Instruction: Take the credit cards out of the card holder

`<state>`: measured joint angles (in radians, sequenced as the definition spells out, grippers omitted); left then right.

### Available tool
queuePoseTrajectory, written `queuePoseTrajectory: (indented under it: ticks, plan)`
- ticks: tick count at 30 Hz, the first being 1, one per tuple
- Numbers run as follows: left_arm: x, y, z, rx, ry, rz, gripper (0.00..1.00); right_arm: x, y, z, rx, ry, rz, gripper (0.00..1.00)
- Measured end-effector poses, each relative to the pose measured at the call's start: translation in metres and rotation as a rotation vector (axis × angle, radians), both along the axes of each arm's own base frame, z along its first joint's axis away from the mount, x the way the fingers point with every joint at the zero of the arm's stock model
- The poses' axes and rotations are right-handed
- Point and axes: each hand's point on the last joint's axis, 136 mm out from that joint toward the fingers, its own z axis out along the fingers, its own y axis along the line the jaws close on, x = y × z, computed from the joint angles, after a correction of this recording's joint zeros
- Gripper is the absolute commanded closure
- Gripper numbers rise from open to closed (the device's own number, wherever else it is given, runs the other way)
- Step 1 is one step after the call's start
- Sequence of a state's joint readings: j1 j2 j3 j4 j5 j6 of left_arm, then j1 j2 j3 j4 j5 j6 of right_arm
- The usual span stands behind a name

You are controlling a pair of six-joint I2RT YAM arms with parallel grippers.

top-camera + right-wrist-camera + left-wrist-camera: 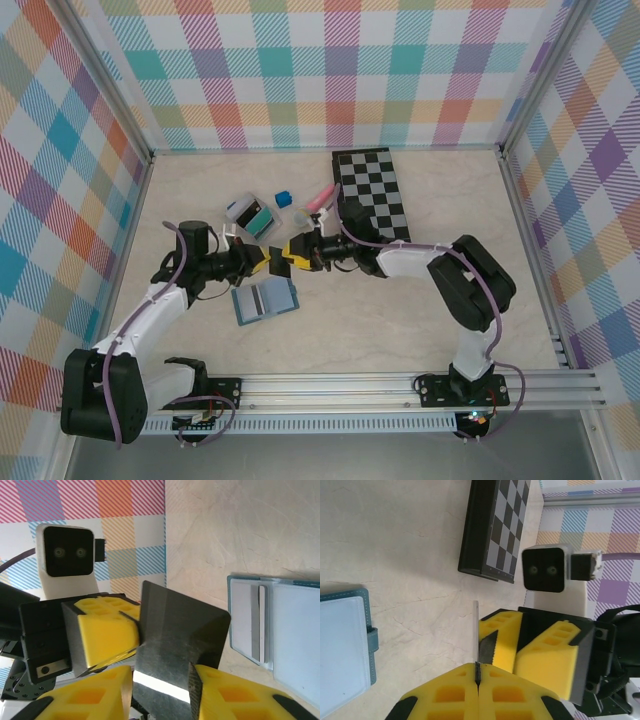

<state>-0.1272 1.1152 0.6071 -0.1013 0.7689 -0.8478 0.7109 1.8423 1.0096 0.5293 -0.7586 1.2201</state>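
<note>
The card holder (265, 300) lies open on the table, pale blue inside, just in front of both grippers; it also lies at the left edge of the left wrist view (345, 645) and on the right of the right wrist view (285, 630). My left gripper (262, 262) (478, 669) is shut on a dark credit card (476, 630), seen edge-on there and face-on in the right wrist view (175, 635). My right gripper (290, 255) (161, 682) faces it tip to tip, its jaws apart, with the card's face lying across the gap between its fingers (230, 695).
A black-and-white chessboard (372, 192) (495, 530) lies behind the right arm. A small teal-and-white box (252, 215), a blue cube (283, 198), a pale cup (300, 215) and a pink item (320, 198) sit behind the grippers. Checked walls enclose the table.
</note>
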Motion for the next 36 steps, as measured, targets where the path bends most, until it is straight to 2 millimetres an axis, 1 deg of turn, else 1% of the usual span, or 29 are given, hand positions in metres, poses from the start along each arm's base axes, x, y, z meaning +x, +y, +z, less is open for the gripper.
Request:
queuePoseTrajectory:
  ticks: [6, 12, 14, 18, 20, 23, 25, 30, 31, 33, 36]
  plan:
    - [-0.004, 0.003, -0.008, 0.029, 0.019, -0.001, 1.00, 0.002, -0.007, -0.001, -0.051, -0.029, -0.033, 0.49]
    - [-0.004, 0.004, -0.009, 0.030, 0.029, 0.007, 1.00, 0.000, -0.012, -0.013, -0.105, -0.018, -0.042, 0.40]
    - [-0.004, 0.004, -0.007, 0.025, 0.025, 0.009, 1.00, -0.001, -0.011, -0.012, -0.099, -0.016, -0.034, 0.38]
    - [-0.002, 0.002, 0.001, 0.000, 0.009, 0.010, 1.00, -0.003, -0.006, -0.009, -0.062, -0.013, -0.009, 0.39]
    - [0.000, 0.002, 0.003, -0.012, 0.004, 0.012, 1.00, -0.004, -0.004, -0.005, -0.042, -0.011, 0.001, 0.43]
    - [0.001, 0.000, 0.007, -0.027, -0.003, 0.014, 1.00, -0.004, -0.001, 0.003, -0.008, -0.011, 0.012, 0.53]
    - [0.002, 0.000, 0.010, -0.038, -0.008, 0.014, 1.00, -0.004, 0.000, 0.009, 0.016, -0.014, 0.017, 0.62]
    - [0.003, -0.002, 0.016, -0.060, -0.017, 0.012, 1.00, -0.004, 0.003, 0.016, 0.053, -0.008, 0.025, 0.86]
    - [0.004, -0.002, 0.018, -0.066, -0.022, 0.012, 1.00, -0.004, 0.003, 0.017, 0.059, -0.007, 0.028, 0.89]
    - [0.005, -0.002, 0.021, -0.075, -0.032, 0.014, 0.96, -0.004, 0.004, 0.018, 0.068, -0.002, 0.032, 0.92]
    - [0.006, -0.001, 0.022, -0.084, -0.025, 0.023, 0.85, -0.003, 0.006, 0.024, 0.091, -0.012, 0.033, 0.94]
